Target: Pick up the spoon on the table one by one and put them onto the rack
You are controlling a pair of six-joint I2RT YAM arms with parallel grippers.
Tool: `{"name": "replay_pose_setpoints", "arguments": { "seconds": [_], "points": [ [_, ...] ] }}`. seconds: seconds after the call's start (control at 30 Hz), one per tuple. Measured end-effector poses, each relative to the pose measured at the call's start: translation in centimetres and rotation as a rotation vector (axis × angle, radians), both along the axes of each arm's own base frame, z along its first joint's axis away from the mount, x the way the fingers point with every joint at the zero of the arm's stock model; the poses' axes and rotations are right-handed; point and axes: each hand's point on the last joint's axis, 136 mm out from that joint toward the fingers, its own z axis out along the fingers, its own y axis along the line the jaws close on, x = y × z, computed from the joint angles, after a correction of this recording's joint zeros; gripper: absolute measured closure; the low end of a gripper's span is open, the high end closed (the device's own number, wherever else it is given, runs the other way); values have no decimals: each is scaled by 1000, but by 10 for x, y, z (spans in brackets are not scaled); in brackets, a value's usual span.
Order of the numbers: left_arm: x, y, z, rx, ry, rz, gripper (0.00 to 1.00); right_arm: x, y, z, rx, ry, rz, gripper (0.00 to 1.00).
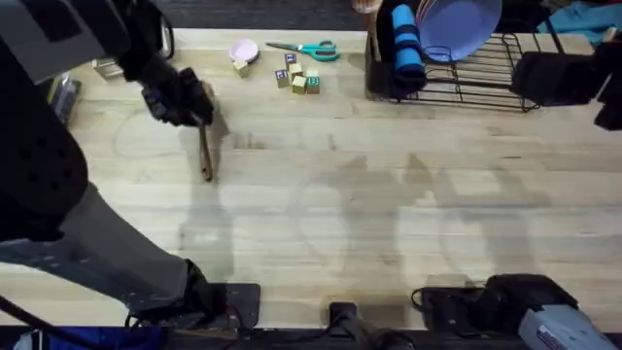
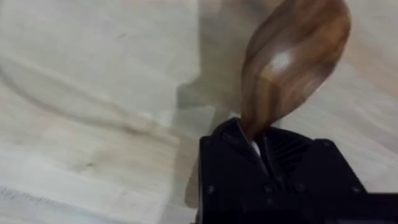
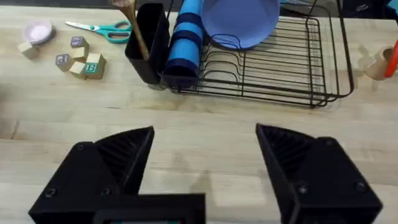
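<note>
Dark and blurred, the left arm (image 1: 58, 175) rises close under the overhead camera and reaches toward the table's (image 1: 350, 214) far left. Its gripper (image 1: 185, 97) is clenched on a spoon (image 1: 205, 146). In the overhead view the handle points down toward the near edge, its tip at or just above the wood; I cannot tell whether it touches. The left wrist view shows the glossy brown bowl (image 2: 292, 59) standing out beyond the black fingers (image 2: 236, 155), which pinch the spoon just below the bowl, with pale planks behind.

At the far right stands the rack (image 1: 476, 83), a black wire frame. A lilac plate (image 1: 457, 24) leans in its slots, and a blue roll (image 1: 405, 49) stands beside its dark utensil holder (image 3: 149, 43). A wooden handle (image 3: 134, 25) sticks up from that holder.

The right gripper (image 3: 205, 162) hovers over bare table near the rack, its fingers released and wide apart.

Along the far edge, between the left gripper and the rack, lie teal scissors (image 1: 306, 49), a few letter blocks (image 1: 296, 78) and a small pink dish (image 1: 243, 51).
</note>
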Motion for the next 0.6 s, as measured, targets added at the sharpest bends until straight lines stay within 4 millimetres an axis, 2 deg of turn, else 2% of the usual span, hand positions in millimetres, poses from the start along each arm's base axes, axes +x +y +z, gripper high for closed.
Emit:
{"name": "replay_pose_setpoints", "arguments": {
  "seconds": [0.27,0.6],
  "points": [
    [34,-36,31,5,-100,-102,956,0,0,0,0,0,0,9],
    [65,-94,74,5,-224,-241,958,0,0,0,0,0,0,9]
  ]
}}
